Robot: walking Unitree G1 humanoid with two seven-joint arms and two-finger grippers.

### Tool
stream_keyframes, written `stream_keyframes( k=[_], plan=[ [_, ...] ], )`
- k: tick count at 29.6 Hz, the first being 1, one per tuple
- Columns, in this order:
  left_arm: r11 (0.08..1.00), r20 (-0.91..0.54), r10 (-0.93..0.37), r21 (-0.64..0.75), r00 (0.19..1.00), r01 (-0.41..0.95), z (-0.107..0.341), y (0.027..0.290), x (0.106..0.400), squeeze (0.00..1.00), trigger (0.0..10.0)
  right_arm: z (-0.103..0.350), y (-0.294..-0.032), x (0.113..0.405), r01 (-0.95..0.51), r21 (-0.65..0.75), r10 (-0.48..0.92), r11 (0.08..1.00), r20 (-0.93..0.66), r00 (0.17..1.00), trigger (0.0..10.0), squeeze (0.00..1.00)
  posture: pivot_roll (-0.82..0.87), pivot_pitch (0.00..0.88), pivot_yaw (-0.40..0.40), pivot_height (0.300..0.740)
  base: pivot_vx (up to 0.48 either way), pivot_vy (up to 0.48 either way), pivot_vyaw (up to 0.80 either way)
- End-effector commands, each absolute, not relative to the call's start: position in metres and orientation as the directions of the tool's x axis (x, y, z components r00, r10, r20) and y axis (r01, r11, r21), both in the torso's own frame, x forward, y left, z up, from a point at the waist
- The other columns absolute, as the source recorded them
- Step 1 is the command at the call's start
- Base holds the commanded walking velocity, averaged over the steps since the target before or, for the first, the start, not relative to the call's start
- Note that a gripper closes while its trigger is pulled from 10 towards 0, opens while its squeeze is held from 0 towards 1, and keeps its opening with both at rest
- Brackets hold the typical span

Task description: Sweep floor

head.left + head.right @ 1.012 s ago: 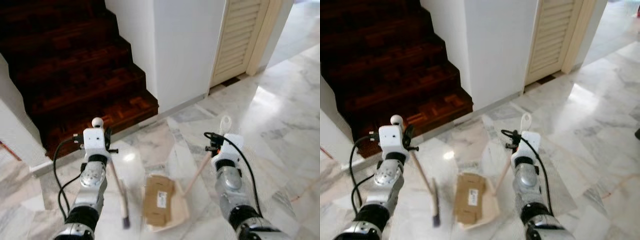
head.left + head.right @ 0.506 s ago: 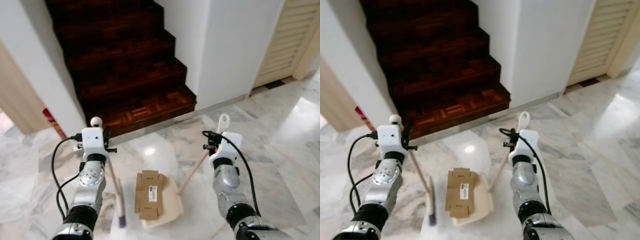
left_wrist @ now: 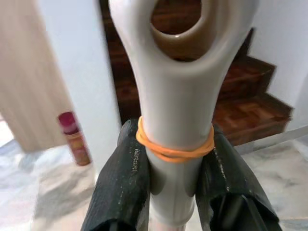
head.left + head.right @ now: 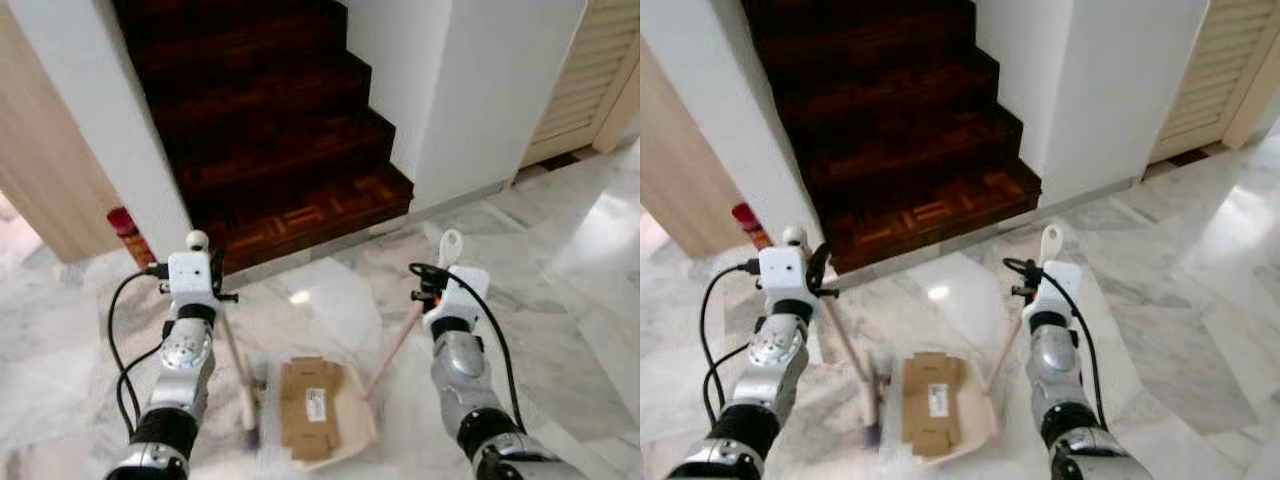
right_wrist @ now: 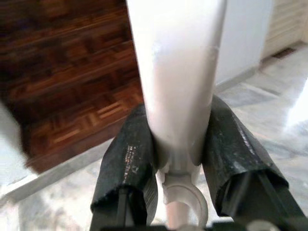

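Marble floor [image 4: 560,300], pale and veined, covers the lower half of the head views. Dark wooden staircase [image 4: 270,130] rises top centre, between white walls; a louvred door [image 4: 590,80] stands at the upper right edge. Cream dustpan [image 4: 355,420] sits low centre on the floor, with a flattened cardboard box [image 4: 308,405] lying in it. Brush [image 4: 240,385] stands just left of the dustpan, bristles on the floor, stick slanting up to the left gripper [image 3: 175,163]; black fingers [image 3: 122,178] pinch the pale handle where an orange rubber band [image 3: 175,147] wraps it. Right gripper [image 5: 178,149] clamps the dustpan's long handle [image 4: 400,335], fingers pressed against both sides. Small red spray can [image 4: 125,232] stands at centre left, beside the white wall.
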State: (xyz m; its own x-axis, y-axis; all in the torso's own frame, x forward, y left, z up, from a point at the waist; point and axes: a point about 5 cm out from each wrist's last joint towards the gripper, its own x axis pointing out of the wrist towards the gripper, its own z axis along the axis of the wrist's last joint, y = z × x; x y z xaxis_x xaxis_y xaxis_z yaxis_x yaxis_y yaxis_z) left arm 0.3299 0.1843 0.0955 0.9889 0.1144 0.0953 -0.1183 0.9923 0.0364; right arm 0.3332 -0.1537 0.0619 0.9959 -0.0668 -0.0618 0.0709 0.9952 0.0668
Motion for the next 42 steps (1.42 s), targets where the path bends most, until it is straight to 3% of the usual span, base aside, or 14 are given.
stream_keyframes(
  k=[1, 26, 42],
  plan=[
    [0.992, 0.135, 0.099, 0.063, 0.986, -0.109, 0.106, 0.184, 0.334, 0.00, 10.0, 0.073, -0.150, 0.339, 0.064, 0.100, -0.063, 0.993, -0.017, 0.998, 10.0, 0.00, 0.03, 0.000, 0.060, 0.740, 0.000, 0.352, 0.00],
    [0.998, 0.113, -0.047, -0.047, 0.992, 0.052, 0.105, 0.164, 0.334, 0.00, 10.0, 0.071, -0.143, 0.340, -0.002, 0.136, 0.009, 0.991, -0.051, 0.999, 10.0, 0.00, 0.04, 0.000, 0.049, 0.740, 0.000, 0.376, 0.00],
    [0.997, 0.107, -0.057, -0.049, 0.993, 0.063, 0.107, 0.166, 0.335, 0.00, 10.0, 0.073, -0.140, 0.341, -0.018, 0.107, 0.023, 0.994, -0.041, 0.999, 10.0, 0.00, 0.04, 0.000, 0.054, 0.740, 0.000, 0.416, 0.08]
  ],
)
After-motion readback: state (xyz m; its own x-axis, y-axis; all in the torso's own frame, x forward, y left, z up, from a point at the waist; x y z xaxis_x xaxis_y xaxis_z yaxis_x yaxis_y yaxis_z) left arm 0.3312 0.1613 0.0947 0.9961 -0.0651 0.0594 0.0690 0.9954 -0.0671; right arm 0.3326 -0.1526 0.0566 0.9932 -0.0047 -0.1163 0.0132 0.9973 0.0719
